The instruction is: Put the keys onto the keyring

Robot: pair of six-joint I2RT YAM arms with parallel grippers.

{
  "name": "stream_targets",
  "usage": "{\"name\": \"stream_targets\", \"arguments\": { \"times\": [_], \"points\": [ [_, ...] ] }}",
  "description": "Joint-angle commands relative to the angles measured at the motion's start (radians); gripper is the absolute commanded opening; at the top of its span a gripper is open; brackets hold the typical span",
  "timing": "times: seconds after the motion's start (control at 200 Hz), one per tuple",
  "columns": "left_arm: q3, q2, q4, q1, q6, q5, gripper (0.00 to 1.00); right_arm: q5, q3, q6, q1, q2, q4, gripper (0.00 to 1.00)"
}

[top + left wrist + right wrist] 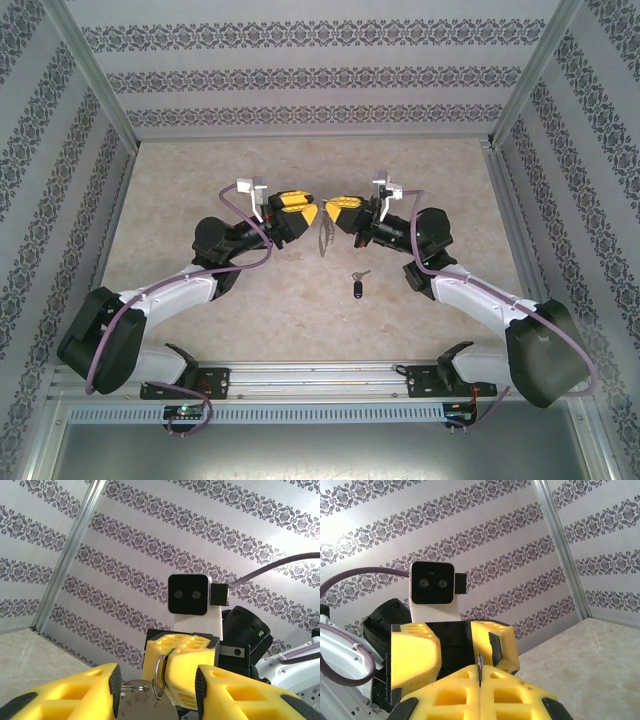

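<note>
The keyring (159, 674) is a thin silvery wire ring with a round number-stamped metal tag (145, 702) hanging from it. My right gripper (480, 674) is shut on the ring's edge and holds it in the air over the middle of the table (200, 190). My left gripper (157, 684) faces it, open, one yellow finger on each side of the ring and tag. From above, the two grippers (305, 210) (337, 210) meet tip to tip, with the keyring (325, 240) dangling below them. The key (358, 287), black-headed with a short silver blade, lies on the table just in front of them.
Patterned walls close the table in at the back and on both sides, with metal corner posts (520, 80). A metal rail (320, 385) carrying both arm bases runs along the near edge.
</note>
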Motion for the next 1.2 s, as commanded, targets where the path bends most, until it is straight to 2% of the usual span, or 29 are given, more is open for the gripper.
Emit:
{"name": "stream_targets", "arguments": {
  "times": [0.0, 0.36, 0.52, 0.635, 0.744, 1.194],
  "points": [
    [-0.008, 0.005, 0.085, -0.012, -0.03, 0.003, 0.43, 0.018, 0.037, 0.006, 0.016, 0.005, 0.079, 0.0],
    [-0.01, 0.02, 0.092, -0.021, -0.045, 0.021, 0.4, 0.023, 0.048, 0.0, 0.03, 0.021, 0.078, 0.0],
    [-0.008, 0.034, 0.104, -0.022, -0.048, 0.023, 0.33, 0.023, 0.047, 0.0, 0.033, 0.024, 0.079, 0.0],
    [-0.006, 0.039, 0.104, -0.024, -0.047, 0.021, 0.33, 0.02, 0.048, -0.003, 0.033, 0.024, 0.076, 0.0],
    [0.001, 0.045, 0.106, -0.024, -0.047, 0.025, 0.28, 0.02, 0.047, -0.003, 0.033, 0.025, 0.074, 0.0],
    [0.019, 0.068, 0.102, -0.035, -0.033, 0.033, 0.17, 0.009, 0.048, -0.009, 0.034, 0.035, 0.069, 0.0]
  ]
}}
